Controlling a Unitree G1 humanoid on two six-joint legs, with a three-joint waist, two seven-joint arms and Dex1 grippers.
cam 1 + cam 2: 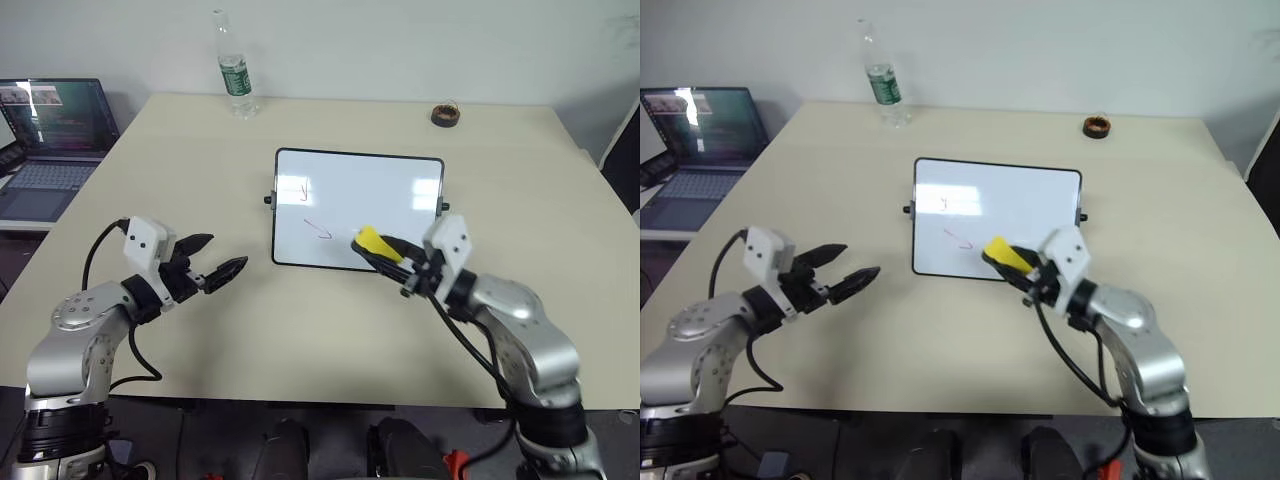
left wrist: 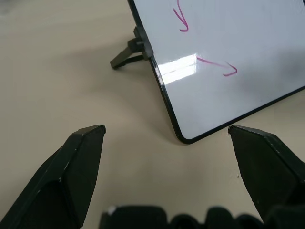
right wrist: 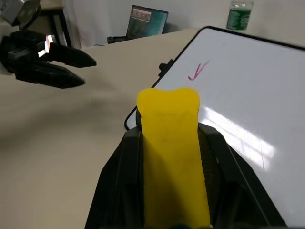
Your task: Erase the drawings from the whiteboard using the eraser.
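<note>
The right gripper [image 1: 392, 258] is clamped on the eraser [image 1: 374, 243], its two black fingers pinching the long sides so the yellow end sticks out ahead. In the left eye view this pair sits just right of centre, over the lower edge of the whiteboard [image 1: 400, 190], which stands propped at a tilt in the middle of the frame on the table [image 1: 200, 140].

Two red drawings remain — one [image 1: 304, 189] in the board's upper left part, the other [image 1: 319, 231] lower down, just left of the eraser's tip.

The left gripper [image 1: 222, 256] hangs spread wide and empty at lower left, near the board's left edge but apart from it.

The eraser looks light and a little soft, so a grip across its narrow sides should do; the free front end probably has to press flat on the board. The board seems thin, stiff and smooth-framed — likely to slide on the table under a hard wipe. If it needs steadying, the left frame or the small black knob [image 1: 269, 200] there is the natural place.
</note>
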